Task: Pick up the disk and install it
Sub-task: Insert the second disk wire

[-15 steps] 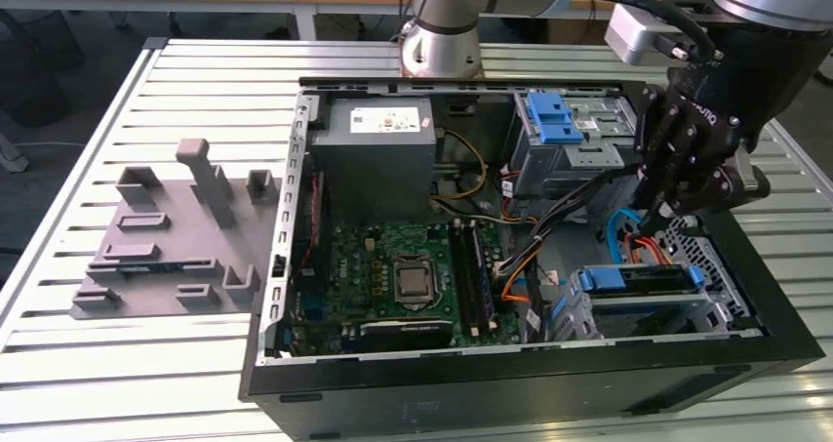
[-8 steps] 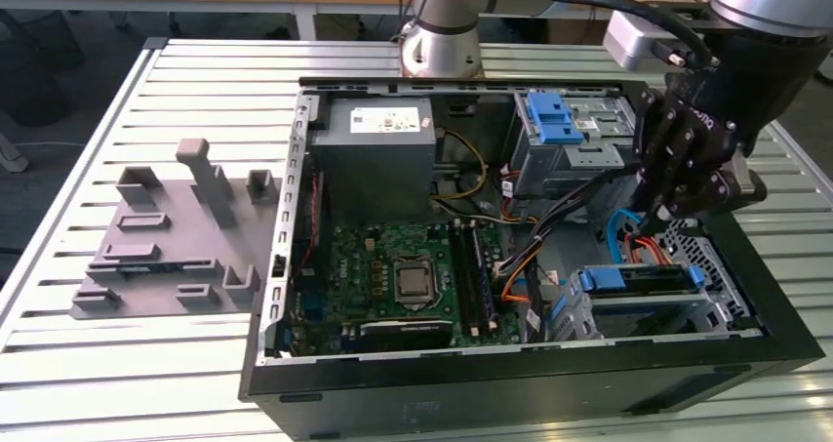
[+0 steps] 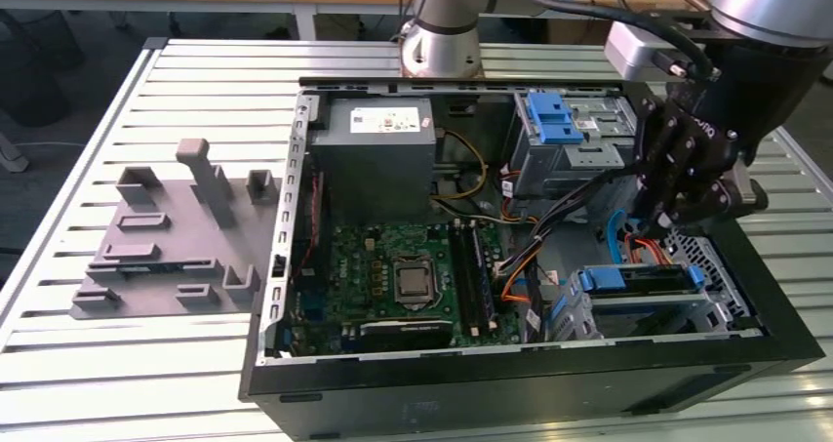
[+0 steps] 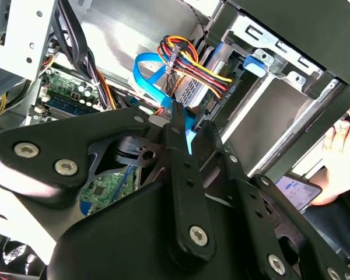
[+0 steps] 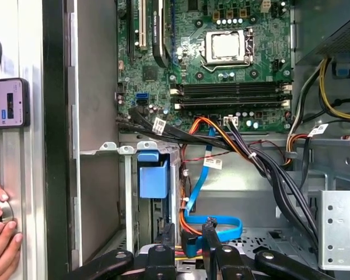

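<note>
The disk (image 3: 645,284), framed by its blue bracket, lies in the silver drive cage at the front corner of the open computer case, on the exterior view's right. Its blue bracket tab (image 5: 153,177) shows in the first wrist view. My gripper (image 3: 657,229) hangs just above and behind the disk, inside the case. In both wrist views its black fingers (image 5: 213,236) stand close together with the plug of a blue flat cable (image 5: 189,244) between them. The gripper (image 4: 193,133) is beside the red, yellow and orange power wires (image 4: 192,61).
The case holds a motherboard (image 3: 404,276), a grey power supply (image 3: 377,144) and an upper drive cage with a blue latch (image 3: 557,120). A grey moulded fixture (image 3: 170,237) lies on the slatted table. A person's hand (image 5: 0,233) and a phone (image 5: 6,102) are beside the case.
</note>
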Controlling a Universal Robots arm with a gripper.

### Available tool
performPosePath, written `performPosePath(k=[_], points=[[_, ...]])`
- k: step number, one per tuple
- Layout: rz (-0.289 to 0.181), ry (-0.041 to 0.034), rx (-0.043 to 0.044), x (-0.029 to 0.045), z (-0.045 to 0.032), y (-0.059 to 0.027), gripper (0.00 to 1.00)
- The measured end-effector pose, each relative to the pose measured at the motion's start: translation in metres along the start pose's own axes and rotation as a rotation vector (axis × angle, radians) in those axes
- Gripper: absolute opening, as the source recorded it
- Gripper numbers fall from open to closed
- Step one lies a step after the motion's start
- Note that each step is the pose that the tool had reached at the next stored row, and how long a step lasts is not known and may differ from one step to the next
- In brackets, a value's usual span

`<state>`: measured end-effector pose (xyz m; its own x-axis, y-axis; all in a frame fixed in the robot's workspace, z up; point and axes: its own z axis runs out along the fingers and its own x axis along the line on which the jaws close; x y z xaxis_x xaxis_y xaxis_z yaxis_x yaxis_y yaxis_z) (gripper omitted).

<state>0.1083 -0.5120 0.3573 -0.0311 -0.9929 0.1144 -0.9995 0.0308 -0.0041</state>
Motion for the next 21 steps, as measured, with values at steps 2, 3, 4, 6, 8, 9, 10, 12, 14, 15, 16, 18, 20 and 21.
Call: performPosePath(k=[2,3,4,6,8,9,10,12,14,15,16,18,20,21], points=[[0.000,0.0002,0.0000,0.0001,0.0012,0.0000,0.33],[0.000,0.0004,0.0000,0.0004,0.0017,0.0000,0.33],[0.000,0.0005,0.0000,0.0009,0.0021,0.0000,0.33],[0.000,0.0003,0.0000,0.0019,0.0028,-0.0001,0.33],[0.000,0.0002,0.0000,0.0031,0.0034,-0.0001,0.33],[0.000,0.0002,0.0000,0.0038,0.0038,-0.0001,0.33],[0.000,0.0002,0.0000,0.0045,0.0042,-0.0001,0.33],[0.000,0.0000,0.0000,0.0055,0.0057,-0.0002,0.33],[0.000,0.0003,0.0000,0.0068,0.0073,-0.0002,0.33],[0.000,0.0002,0.0000,0.0075,0.0081,-0.0002,0.33],[0.000,0.0002,0.0000,0.0082,0.0089,-0.0002,0.33],[0.000,0.0001,0.0000,0.0104,0.0104,-0.0003,0.33],[0.000,0.0001,0.0000,0.0134,0.0116,-0.0004,0.33],[0.000,0.0000,0.0000,0.0152,0.0123,-0.0005,0.33]])
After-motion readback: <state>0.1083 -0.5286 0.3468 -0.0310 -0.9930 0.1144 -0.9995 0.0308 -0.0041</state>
